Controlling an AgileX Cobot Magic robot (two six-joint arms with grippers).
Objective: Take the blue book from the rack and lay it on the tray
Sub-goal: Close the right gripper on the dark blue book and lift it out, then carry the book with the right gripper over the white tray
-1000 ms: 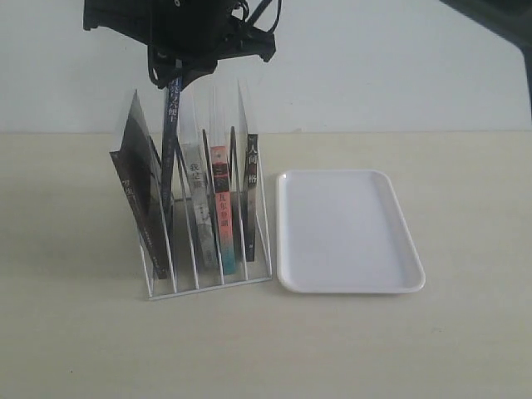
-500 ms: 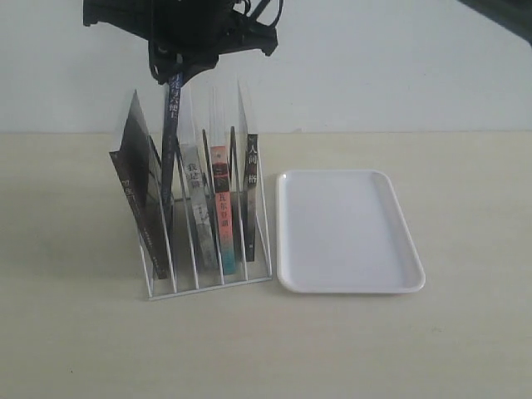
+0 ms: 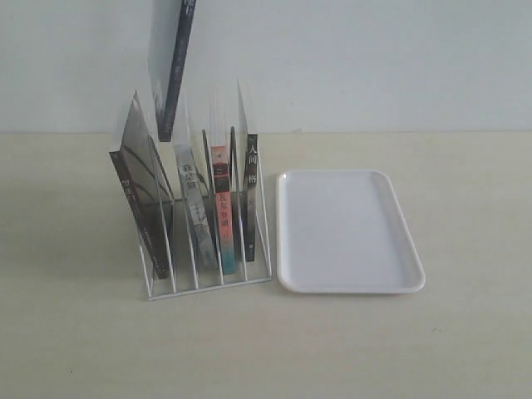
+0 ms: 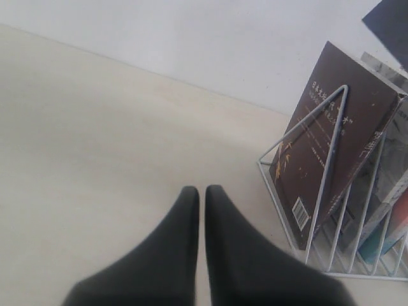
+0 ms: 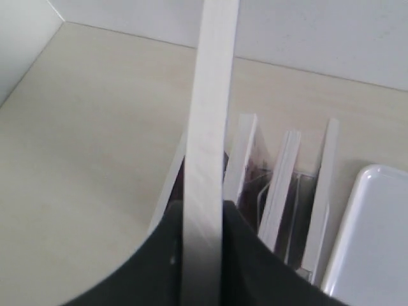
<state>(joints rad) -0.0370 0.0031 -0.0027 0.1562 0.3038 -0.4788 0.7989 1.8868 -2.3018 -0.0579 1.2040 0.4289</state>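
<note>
The blue book hangs tilted in the air above the white wire rack, clear of its slots, its top cut off by the frame's upper edge. Neither gripper shows in the exterior view. In the right wrist view my right gripper is shut on the blue book's pale page edge, with the rack below. The white tray lies flat just right of the rack, its corner also in the right wrist view. My left gripper is shut on nothing, low over the table beside the rack.
Still in the rack are a dark brown book leaning at the left end, a grey book, a red-and-teal-spined book and a black-spined book. A pale wall stands behind the table.
The blue book has risen from its slot to well above the rack. The right gripper holding it has gone up out of the exterior view's top edge.
</note>
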